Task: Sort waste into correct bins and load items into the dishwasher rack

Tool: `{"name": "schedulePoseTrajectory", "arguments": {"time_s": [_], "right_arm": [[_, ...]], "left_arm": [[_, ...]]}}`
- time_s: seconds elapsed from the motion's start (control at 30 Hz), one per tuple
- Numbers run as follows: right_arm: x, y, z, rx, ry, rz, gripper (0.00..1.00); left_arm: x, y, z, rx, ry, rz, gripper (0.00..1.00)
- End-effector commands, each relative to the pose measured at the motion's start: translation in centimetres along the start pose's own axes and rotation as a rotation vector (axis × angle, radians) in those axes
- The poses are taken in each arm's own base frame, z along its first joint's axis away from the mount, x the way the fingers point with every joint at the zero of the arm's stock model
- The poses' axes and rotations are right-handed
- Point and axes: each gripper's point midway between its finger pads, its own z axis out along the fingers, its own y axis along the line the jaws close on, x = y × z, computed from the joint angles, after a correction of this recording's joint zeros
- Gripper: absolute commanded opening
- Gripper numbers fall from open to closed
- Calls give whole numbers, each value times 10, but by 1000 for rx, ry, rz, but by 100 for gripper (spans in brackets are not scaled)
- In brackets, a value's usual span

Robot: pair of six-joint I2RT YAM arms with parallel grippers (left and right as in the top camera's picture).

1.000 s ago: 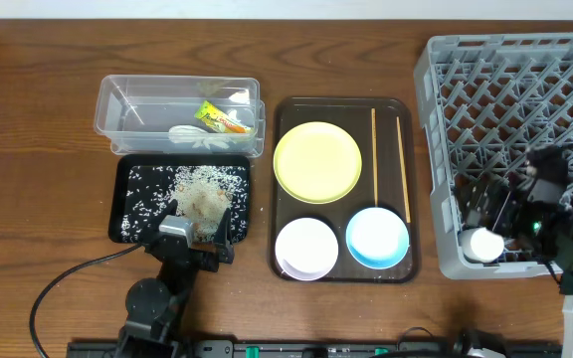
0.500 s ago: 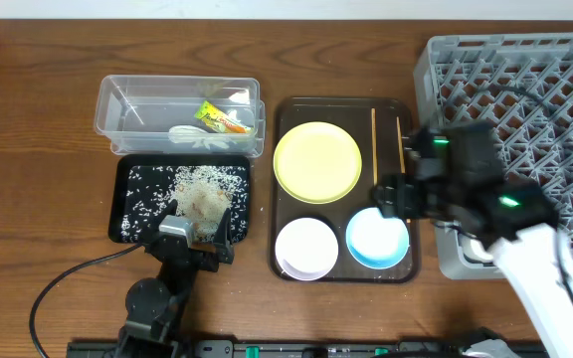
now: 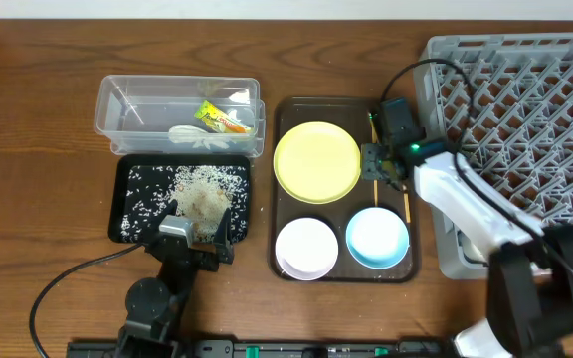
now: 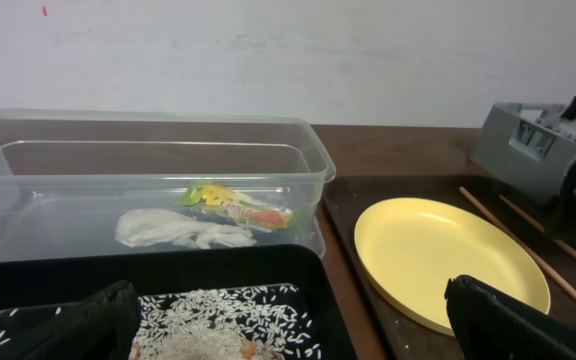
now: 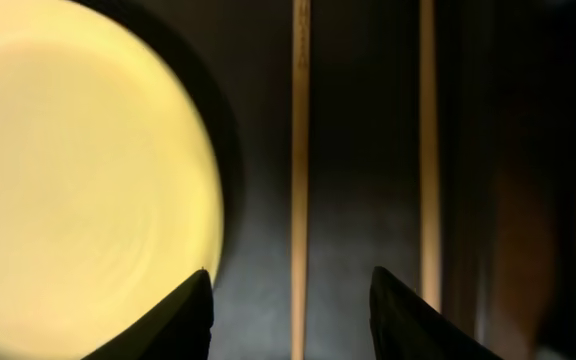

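Observation:
My right gripper (image 3: 374, 167) hangs over the brown tray, open, its jaws either side of the left chopstick (image 5: 300, 150) without touching it. The other chopstick (image 5: 428, 150) lies to its right, and the yellow-green plate (image 3: 317, 161) to its left. Lower on the tray sit the white bowl (image 3: 306, 248) and the blue bowl (image 3: 377, 238). At the black tray (image 3: 132, 189), which holds rice crumbs (image 3: 202, 189), my left gripper (image 3: 197, 227) rests open and empty. The clear tub (image 3: 127, 109) holds the wrapper (image 3: 222, 118) and a whitish scrap (image 3: 192, 136). The grey rack (image 3: 525, 89) stands at the right.
The brown tray (image 3: 286, 109) lies between the bins and the rack. My right arm (image 3: 466, 209) stretches from the lower right across the rack's near-left corner. A black cable (image 3: 68, 283) trails over the table at the lower left.
My right arm swung left from the rack's front corner to the chopsticks on the brown tray, and its jaws narrowed. The left arm has stayed still.

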Motion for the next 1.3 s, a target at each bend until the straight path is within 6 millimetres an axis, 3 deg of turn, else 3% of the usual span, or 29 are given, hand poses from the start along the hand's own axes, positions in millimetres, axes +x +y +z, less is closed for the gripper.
{"name": "schedulePoseTrajectory", "arguments": {"time_s": [0.0, 0.1, 0.27, 0.4, 0.6, 0.83, 0.93, 1.07, 1.27], "right_arm": [[7, -15, 26, 70, 40, 50, 40], [16, -20, 42, 87, 80, 60, 34], [28, -19, 51, 84, 127, 50, 2], [19, -22, 38, 77, 105, 34, 1], [-11, -38, -19, 48, -1, 17, 1], [-50, -78, -106, 43, -229, 36, 1], [-61, -100, -124, 76, -292, -7, 1], [-62, -127, -119, 129, -273, -52, 1], [-62, -147, -75, 172, -192, -154, 1]], "left_arm": [[15, 5, 1, -23, 48, 9, 99], [15, 5, 0, -23, 48, 9, 99], [15, 5, 0, -23, 48, 9, 99], [15, 5, 0, -23, 48, 9, 99], [15, 5, 0, -23, 48, 9, 99], [15, 5, 1, -23, 48, 9, 99], [15, 5, 0, -23, 48, 9, 99], [15, 5, 0, -23, 48, 9, 99], [15, 5, 1, -23, 48, 9, 99]]}}
